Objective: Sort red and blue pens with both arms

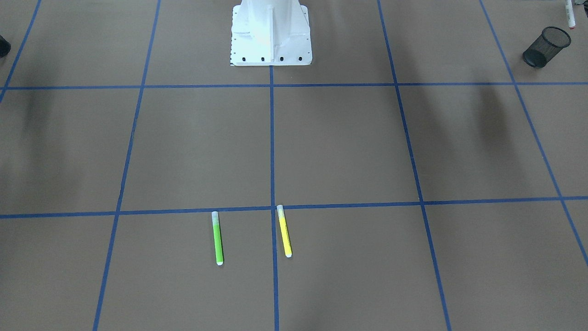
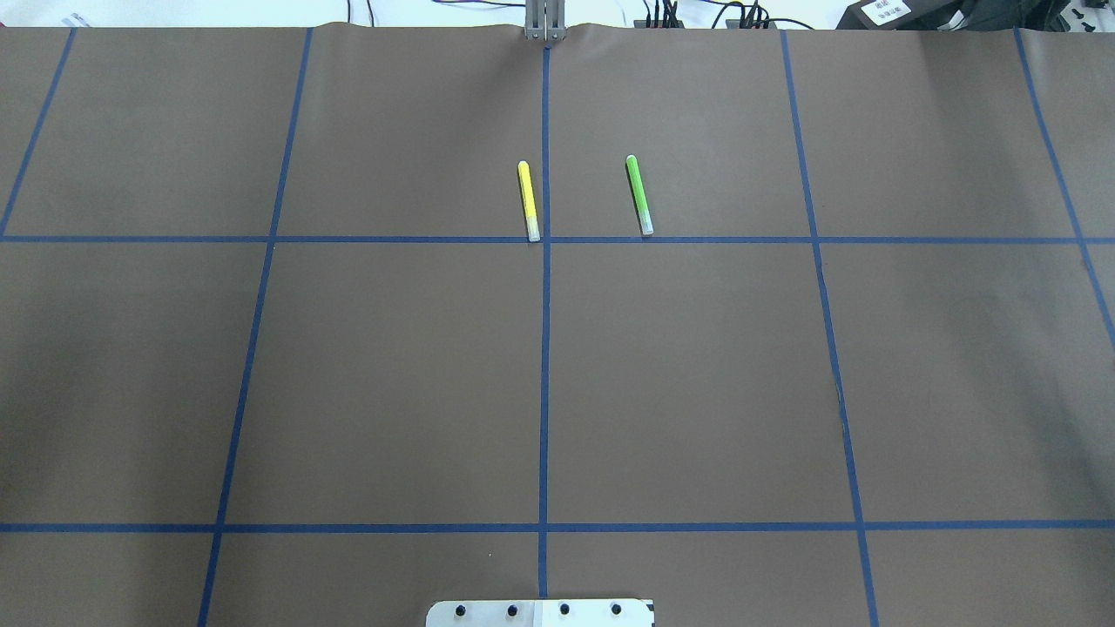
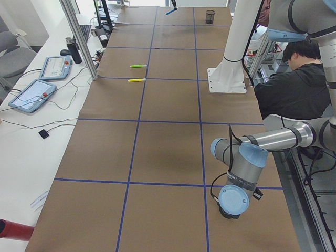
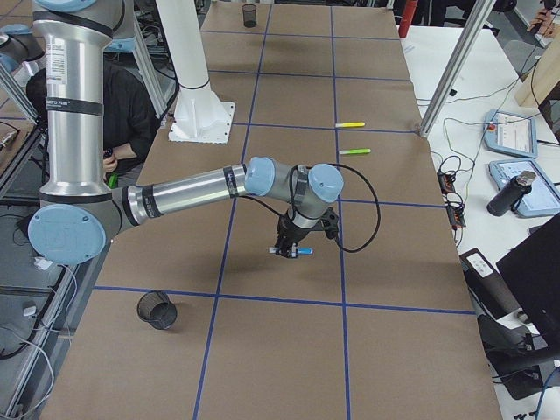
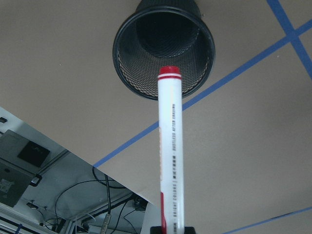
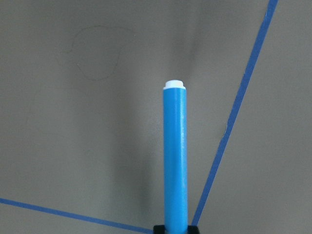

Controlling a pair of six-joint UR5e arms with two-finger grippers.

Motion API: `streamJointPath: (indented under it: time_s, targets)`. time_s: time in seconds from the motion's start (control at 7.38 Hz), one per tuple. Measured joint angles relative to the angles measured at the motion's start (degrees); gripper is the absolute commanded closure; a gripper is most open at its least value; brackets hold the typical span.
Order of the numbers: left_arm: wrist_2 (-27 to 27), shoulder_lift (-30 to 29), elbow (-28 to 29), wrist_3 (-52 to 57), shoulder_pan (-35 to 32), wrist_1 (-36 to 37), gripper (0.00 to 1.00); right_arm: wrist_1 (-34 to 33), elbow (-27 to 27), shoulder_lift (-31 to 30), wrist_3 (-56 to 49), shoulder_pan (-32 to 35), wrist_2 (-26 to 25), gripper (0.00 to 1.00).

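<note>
In the left wrist view the red pen (image 5: pixel 170 146), white-barrelled with a red end, sticks out of my left gripper (image 5: pixel 173 229), which is shut on it. Its red end hangs over the mouth of a black mesh cup (image 5: pixel 163 48). The front-facing view catches the same pen (image 1: pixel 570 14) just above that cup (image 1: pixel 546 46). My right gripper (image 6: pixel 175 228) is shut on the blue pen (image 6: pixel 175 156) over bare brown table. From the right side the right gripper (image 4: pixel 293 245) holds the blue pen (image 4: pixel 297 251) level, up and to the right of a second mesh cup (image 4: pixel 157 309).
A green marker (image 2: pixel 639 194) and a yellow marker (image 2: pixel 528 200) lie side by side at the table's far middle. The white pedestal (image 1: pixel 270 32) stands at the robot's edge. A person (image 3: pixel 294 79) sits beside the table. Blue tape lines grid the brown surface.
</note>
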Motion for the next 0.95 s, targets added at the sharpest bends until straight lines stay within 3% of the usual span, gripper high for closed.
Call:
streamJointPath:
  time_s: [0.68, 0.81, 0.95]
  targets:
    - [-6.05, -0.21, 6.1, 0.15, 0.05, 0.1, 1.0, 0.36, -0.07, 0.69, 0.57, -0.03, 0.35, 1.0]
    - [-6.82, -0.26, 7.14, 0.14, 0.07, -0.02, 0.73, 0.36, -0.06, 0.8, 0.62, -0.02, 0.62, 1.0]
    - [-7.66, -0.33, 8.25, 0.14, 0.08, -0.17, 0.18, 0.36, -0.05, 0.9, 0.65, -0.02, 0.84, 1.0]
